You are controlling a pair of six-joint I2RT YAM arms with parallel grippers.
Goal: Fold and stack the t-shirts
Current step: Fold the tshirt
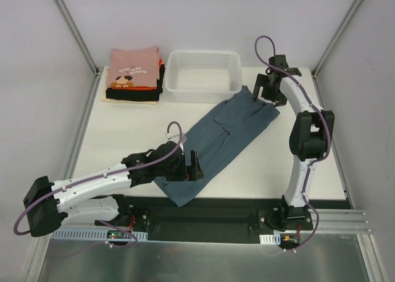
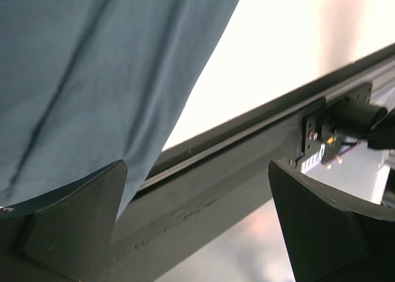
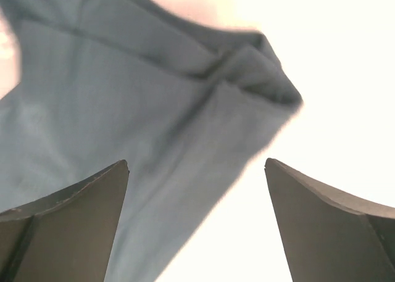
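Dark fingers of the left gripper fill the bottom corners of the left wrist view. They stand wide apart with nothing between them. A blue-grey t-shirt lies just ahead of this gripper, its edge running down to the fingertip on the left of that view. A dark rail crosses ahead of the other fingertip.

From above, the left gripper hovers over the near end of the blue-grey t-shirt. The shirt lies spread in a long slanted strip on the white worktop, reaching away from this gripper to the right gripper at its far end.

The right gripper is also spread wide and holds nothing. Its fingers hover over a bunched, folded corner of the blue-grey t-shirt, with most of the cloth ahead of the fingertip on the left of that view and bare worktop ahead of the other.

A white mesh basket stands just to the left of the right gripper, touching the shirt's far end. Beyond it, well away from both grippers, the folded t-shirts sit in a stack, pink with print on top and orange-red, black and cream below.
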